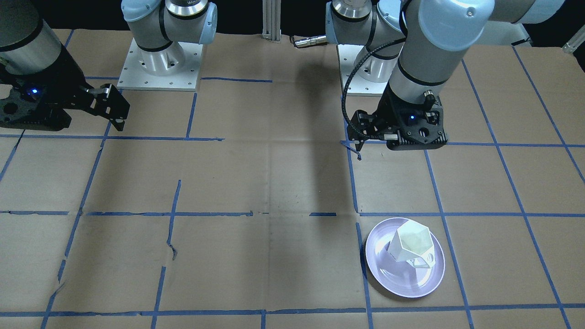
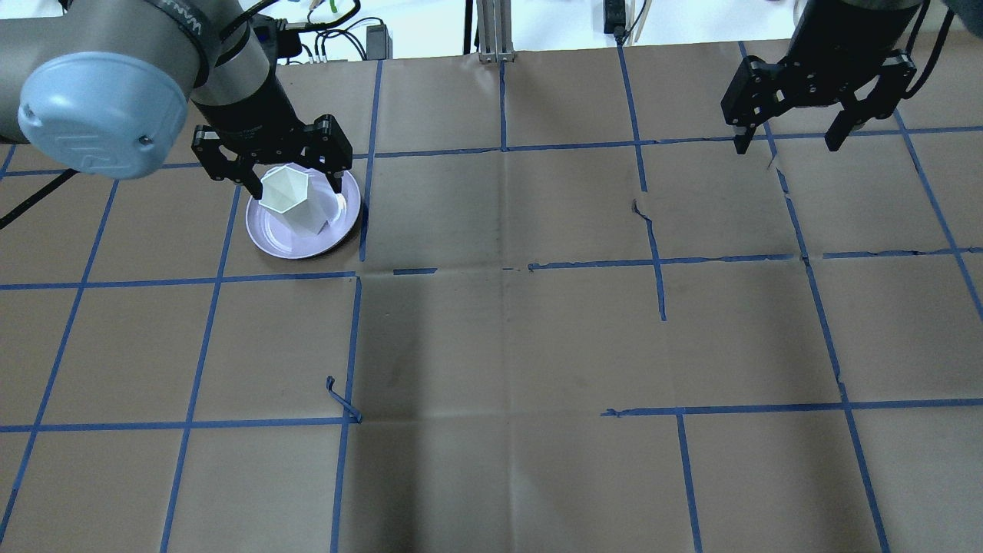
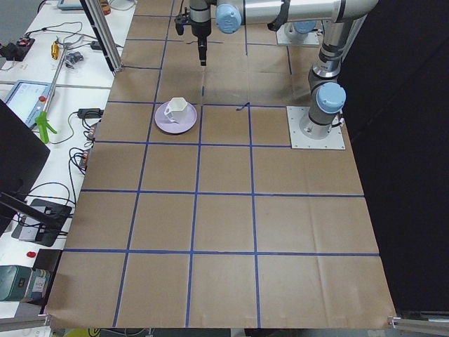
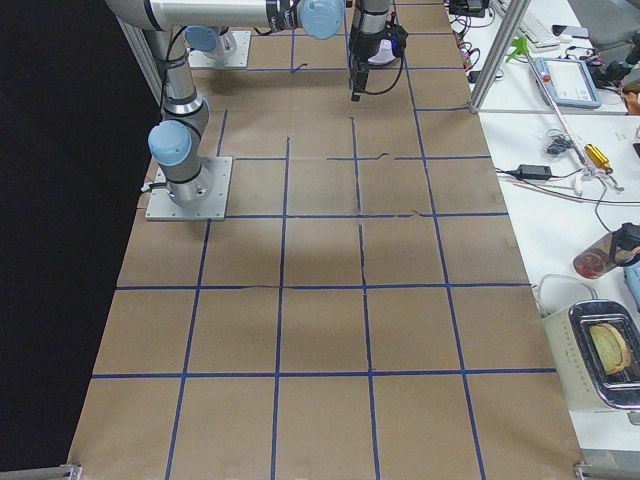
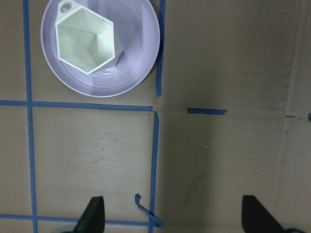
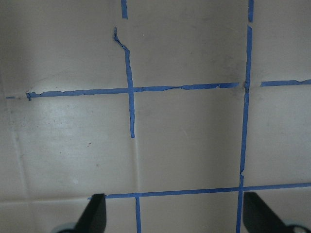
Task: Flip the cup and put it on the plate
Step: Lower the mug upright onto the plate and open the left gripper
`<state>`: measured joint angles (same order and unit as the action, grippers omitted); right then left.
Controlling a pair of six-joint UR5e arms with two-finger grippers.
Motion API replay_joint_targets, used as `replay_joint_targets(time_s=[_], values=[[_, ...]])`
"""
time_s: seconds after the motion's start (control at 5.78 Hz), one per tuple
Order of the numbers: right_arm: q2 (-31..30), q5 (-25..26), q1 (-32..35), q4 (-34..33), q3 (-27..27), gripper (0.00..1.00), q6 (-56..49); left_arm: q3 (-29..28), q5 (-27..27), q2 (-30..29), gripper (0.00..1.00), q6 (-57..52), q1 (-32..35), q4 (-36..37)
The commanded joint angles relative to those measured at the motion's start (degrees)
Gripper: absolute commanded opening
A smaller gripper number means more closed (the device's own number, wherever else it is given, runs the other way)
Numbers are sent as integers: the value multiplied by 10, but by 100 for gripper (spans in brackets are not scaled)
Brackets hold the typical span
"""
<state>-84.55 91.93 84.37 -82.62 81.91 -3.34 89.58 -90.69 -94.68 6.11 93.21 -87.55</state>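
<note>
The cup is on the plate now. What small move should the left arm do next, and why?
Probably draw the left pincer back toward its base, open as it is. The cup stands mouth up on the plate, inside its rim. The pincer hangs empty above the table, apart from the cup, so nothing seems left to grasp.
</note>
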Motion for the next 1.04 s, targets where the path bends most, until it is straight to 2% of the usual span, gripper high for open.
replay_joint_targets(time_s=[0.0, 0.87], values=[[0, 0, 0, 0, 0, 100, 0, -5, 2, 39, 100, 3, 7, -48], [0, 0, 0, 0, 0, 100, 0, -5, 1, 41, 100, 1, 1, -48]])
